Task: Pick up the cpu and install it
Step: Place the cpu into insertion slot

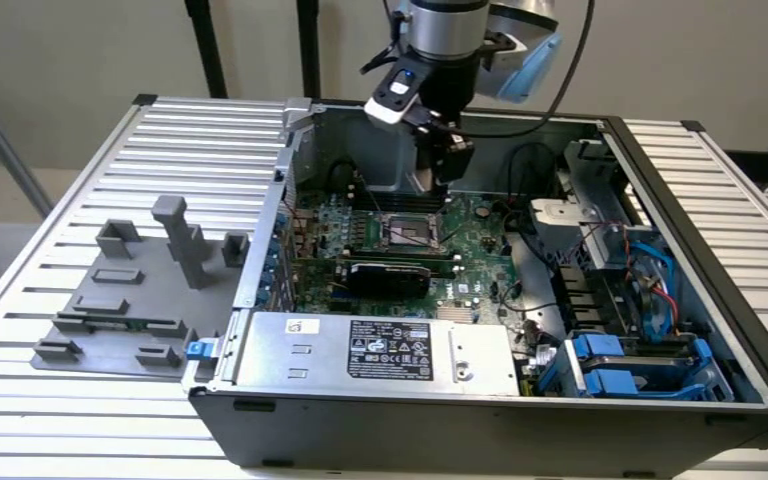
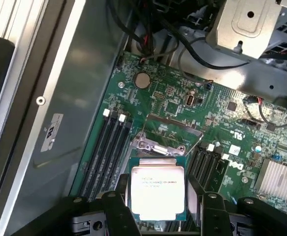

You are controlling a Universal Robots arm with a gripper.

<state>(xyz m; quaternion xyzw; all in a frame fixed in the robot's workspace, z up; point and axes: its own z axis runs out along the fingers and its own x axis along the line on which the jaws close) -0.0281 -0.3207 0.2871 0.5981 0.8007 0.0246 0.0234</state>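
Grips the cpu (image 2: 157, 191) in the gripper (image 2: 158, 200): closed on two opposite edges, one black finger (image 2: 120, 201) on each side, silvery top with its printed lines facing up. Carries it flat and clear of the board (image 2: 182, 105), not yet seated. Reaches straight down from the arm (image 1: 440, 40) into the open case (image 1: 704, 290), close to the case's far wall in the exterior view.

Directly beneath the gripper: the socket (image 2: 159, 146), its metal frame partly hidden under the cpu in the wrist view. Flanking the socket on both sides, just beside the fingers: rows of dark memory slots (image 2: 105, 147). Farther out across the green board from the gripper: a round coin cell (image 2: 142, 79), and off to one side a finned silver heatsink (image 2: 280, 179).

Beyond the socket, toward the case's near edge in the exterior view: a black card (image 1: 384, 272), then the power supply (image 1: 377, 350) with its black-and-white label, well apart from the gripper. Toward the exterior view's right of the gripper, low in the case: blue drive bays (image 1: 624, 372). Outside the case, well apart from the gripper on the exterior view's left: a grey fixture (image 1: 131, 300) with upright blocks, lying on the ribbed desk (image 1: 37, 350).
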